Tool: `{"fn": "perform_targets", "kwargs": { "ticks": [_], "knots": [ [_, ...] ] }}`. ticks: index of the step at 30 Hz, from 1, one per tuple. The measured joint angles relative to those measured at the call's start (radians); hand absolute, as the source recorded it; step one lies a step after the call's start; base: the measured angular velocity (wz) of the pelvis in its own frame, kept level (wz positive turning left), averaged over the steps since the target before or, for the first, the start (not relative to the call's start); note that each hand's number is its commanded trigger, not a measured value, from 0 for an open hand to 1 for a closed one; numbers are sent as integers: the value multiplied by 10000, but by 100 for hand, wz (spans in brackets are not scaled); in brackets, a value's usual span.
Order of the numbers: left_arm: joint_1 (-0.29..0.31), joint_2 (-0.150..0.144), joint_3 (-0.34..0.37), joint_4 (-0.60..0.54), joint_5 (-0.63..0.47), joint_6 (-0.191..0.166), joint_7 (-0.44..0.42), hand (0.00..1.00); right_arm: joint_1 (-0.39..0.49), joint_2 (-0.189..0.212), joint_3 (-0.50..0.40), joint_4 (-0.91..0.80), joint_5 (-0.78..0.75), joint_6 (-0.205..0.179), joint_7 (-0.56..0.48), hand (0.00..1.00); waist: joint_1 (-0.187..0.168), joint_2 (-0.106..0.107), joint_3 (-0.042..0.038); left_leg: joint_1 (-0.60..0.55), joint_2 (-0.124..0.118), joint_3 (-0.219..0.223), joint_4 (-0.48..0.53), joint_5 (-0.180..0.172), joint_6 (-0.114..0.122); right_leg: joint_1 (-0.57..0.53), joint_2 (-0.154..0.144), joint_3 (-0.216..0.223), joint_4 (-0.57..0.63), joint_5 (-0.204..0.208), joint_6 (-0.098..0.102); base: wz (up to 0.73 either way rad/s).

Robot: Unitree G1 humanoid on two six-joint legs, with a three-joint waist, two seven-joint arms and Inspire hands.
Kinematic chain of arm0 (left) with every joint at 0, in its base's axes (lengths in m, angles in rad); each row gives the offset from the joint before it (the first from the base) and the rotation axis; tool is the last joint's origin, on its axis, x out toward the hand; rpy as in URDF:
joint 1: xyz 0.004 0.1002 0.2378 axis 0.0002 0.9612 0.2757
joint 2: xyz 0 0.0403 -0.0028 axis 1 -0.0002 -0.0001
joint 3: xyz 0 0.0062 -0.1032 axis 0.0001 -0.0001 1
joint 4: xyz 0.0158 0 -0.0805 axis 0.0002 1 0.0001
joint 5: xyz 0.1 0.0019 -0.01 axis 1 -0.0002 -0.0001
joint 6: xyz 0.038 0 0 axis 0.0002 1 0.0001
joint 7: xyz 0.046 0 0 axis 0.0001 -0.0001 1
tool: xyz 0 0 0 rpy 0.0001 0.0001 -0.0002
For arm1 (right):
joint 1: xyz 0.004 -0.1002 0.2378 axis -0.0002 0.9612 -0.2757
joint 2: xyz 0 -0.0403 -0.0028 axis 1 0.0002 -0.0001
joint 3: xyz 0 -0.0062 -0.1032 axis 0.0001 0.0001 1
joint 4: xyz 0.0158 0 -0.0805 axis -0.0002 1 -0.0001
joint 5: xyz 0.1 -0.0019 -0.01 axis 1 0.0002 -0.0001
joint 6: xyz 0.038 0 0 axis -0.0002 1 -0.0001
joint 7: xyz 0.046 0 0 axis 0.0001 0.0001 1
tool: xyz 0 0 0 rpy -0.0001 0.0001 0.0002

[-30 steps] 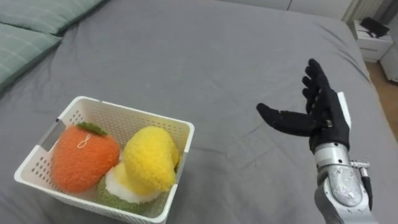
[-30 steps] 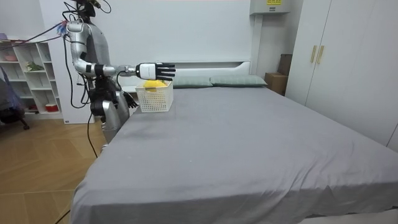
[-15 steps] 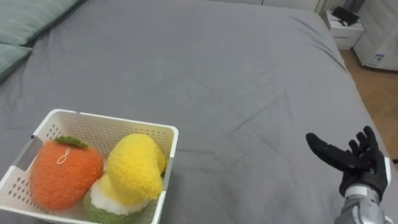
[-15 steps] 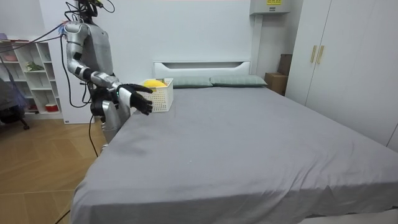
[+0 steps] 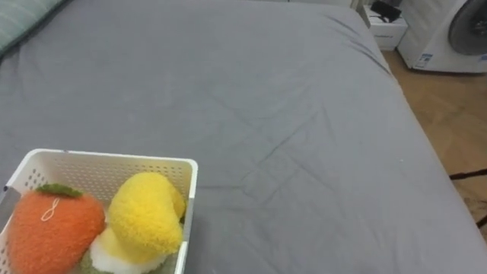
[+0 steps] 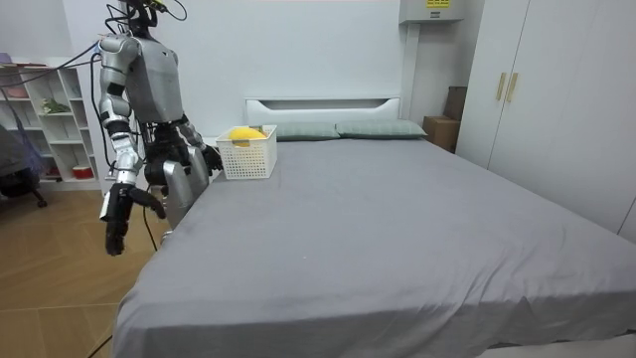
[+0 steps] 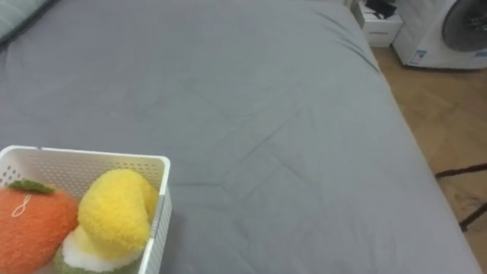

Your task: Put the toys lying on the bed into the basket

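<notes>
1. Basket (image 5: pixel 114 158): white rigid plastic, rectangular, with walls pierced by rows of small holes. It rests on the bed, well above and beyond the right hand (image 6: pixel 115 225).
2. Toys, all inside the basket:
   - An orange plush (image 5: pixel 47 227), rounded and nubbly, with a green felt leaf and a small cord loop on top.
   - A yellow plush (image 5: pixel 144 217), fuzzy and lobed, pressed against the orange plush.
   - A white-and-green plush (image 5: pixel 114 260), lying under the yellow plush and partly hidden by it.
3. Bed sheet (image 5: pixel 251 99): smooth grey cloth with shallow diagonal creases. No toy lies on the part seen.
4. Right hand: it hangs at the robot's side, below mattress level and off the bed's edge. The fingers are released, pointing to the floor, and it grasps nothing.
5. Left hand (image 6: pixel 211 157): just beside the basket's wall. It is open.
6. Surroundings:
   - In the eye views: a white nightstand (image 5: pixel 384 23), a washing machine (image 5: pixel 449 34) and a wooden floor (image 5: pixel 449 114) beyond the bed's far edge.
   - In the room view: green pillows (image 6: pixel 378 128) against a white headboard (image 6: pixel 323 104), a pale wardrobe (image 6: pixel 556 99) and a shelf unit (image 6: pixel 40 119).
7. Change: one second ago the right hand was stretched out level over the bed beside the basket, palm spread. Half a second ago it was lower and still forward. It has since dropped to the robot's side. The camera has turned, so the basket sits lower in frame. The toys lie as they did.
</notes>
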Motion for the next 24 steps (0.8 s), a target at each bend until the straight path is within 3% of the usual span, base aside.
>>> {"fn": "perform_targets", "kwargs": {
  "ticks": [7, 10, 12, 16, 20, 24],
  "knots": [
    [-25, -9, 30, -3, -30, 47, -456, 0, 205, 107, -18, 1790, -395, 279, 344, 0, -49, 49, 20, -3, -33, 62, 16, -55, -23, -39, -31, 102, -19, -107, 33, -2],
    [-27, -25, 30, -3, 53, 187, -673, 0, 282, 145, 103, 2351, -909, 519, 985, 0, -74, 100, -24, -6, -47, 46, 96, -45, 31, -13, -39, 81, -9, -154, 52, 0],
    [-21, -23, 35, 8, 244, 345, -780, 0, 151, 137, 287, 2920, -2027, 834, 1654, 0, 8, 141, -40, -3, -43, 37, 106, -73, 28, -3, -37, 62, -9, -158, 55, 0],
    [-175, -28, -1, -5, 271, 673, -857, 0, -271, 119, 1480, 3231, -4972, 1468, 2550, 0, 110, 142, -34, 30, -28, 79, 93, -72, 25, -56, -24, 95, -11, -157, 46, -3],
    [-227, -29, -80, -8, 267, 985, -835, 0, -843, 103, 1890, 3506, -6533, 1891, 3084, 0, 154, 146, -12, 176, -30, 77, 59, -75, 22, 95, -18, 85, 8, -154, 45, 0],
    [-241, -80, -180, -1, 267, 1037, -762, 0, -1104, 88, 2266, 3527, -7905, 2141, 3435, 0, 348, 166, -4, 255, -20, 55, -24, -109, 2, 162, -6, 72, 5, -154, 44, 0]
  ]
}}
